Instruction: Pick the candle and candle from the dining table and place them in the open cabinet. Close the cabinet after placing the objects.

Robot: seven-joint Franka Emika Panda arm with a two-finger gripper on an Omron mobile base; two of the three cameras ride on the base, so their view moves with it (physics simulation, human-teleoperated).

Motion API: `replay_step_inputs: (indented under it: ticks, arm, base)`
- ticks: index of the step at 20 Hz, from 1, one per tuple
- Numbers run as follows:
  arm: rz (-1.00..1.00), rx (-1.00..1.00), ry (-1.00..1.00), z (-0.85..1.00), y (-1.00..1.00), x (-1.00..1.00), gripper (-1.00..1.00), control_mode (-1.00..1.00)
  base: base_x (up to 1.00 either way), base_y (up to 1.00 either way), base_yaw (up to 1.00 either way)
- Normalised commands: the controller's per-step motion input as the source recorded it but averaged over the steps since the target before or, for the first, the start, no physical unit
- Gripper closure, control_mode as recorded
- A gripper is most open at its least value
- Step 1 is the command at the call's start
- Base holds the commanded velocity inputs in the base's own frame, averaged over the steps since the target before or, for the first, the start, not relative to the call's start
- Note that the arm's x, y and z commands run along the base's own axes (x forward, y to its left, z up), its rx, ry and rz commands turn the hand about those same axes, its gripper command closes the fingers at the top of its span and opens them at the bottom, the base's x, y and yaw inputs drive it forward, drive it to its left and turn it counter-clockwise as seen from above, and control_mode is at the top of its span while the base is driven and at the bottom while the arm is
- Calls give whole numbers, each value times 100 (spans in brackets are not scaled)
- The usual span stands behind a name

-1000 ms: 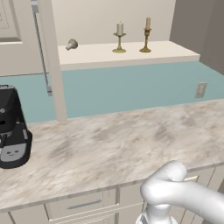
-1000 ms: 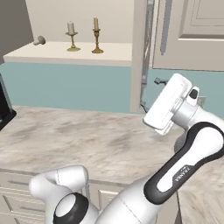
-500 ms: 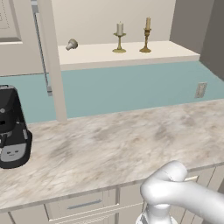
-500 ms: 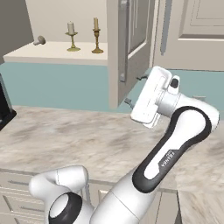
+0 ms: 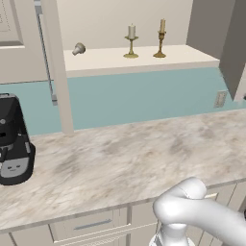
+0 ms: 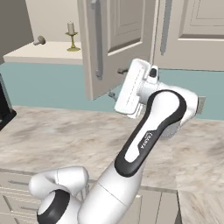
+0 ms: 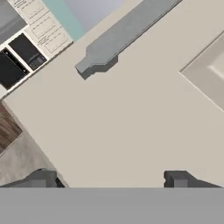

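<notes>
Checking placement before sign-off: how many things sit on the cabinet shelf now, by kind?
Candles on brass holders: 2, white candle, tan taper candle
Small grey knob-shaped thing: 1
Total: 3

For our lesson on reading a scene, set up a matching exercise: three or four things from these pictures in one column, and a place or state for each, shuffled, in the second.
Things:
1. white candle
2. coffee machine
3. cabinet door
4. gripper

Places or states:
A. on the worktop, at the left
B. partly swung, neither flat open nor shut
C. on the cabinet shelf, beside the tan candle
D. jaws apart, close to a cream door panel

Pairs: 1-C, 2-A, 3-B, 4-D
</notes>
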Motion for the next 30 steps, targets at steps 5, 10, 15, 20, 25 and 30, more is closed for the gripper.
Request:
replay_step_inputs:
  ticks: [5,10,15,20,25,30]
  arm:
    - [-1,-11,0,46,52,21,-100,-100]
    - [-2,-13,0,46,53,26,-100,-100]
    - [-7,-14,0,33,57,36,-100,-100]
    - [-20,-21,0,1,60,48,-100,-100]
    - [-23,-23,-6,-7,63,58,-100,-100]
    - [-19,-31,-24,-19,50,44,-100,-100]
  base:
    - [0,0,0]
    - [0,0,0]
    - [0,0,0]
    - [0,0,0]
    - [0,0,0]
    - [0,0,0]
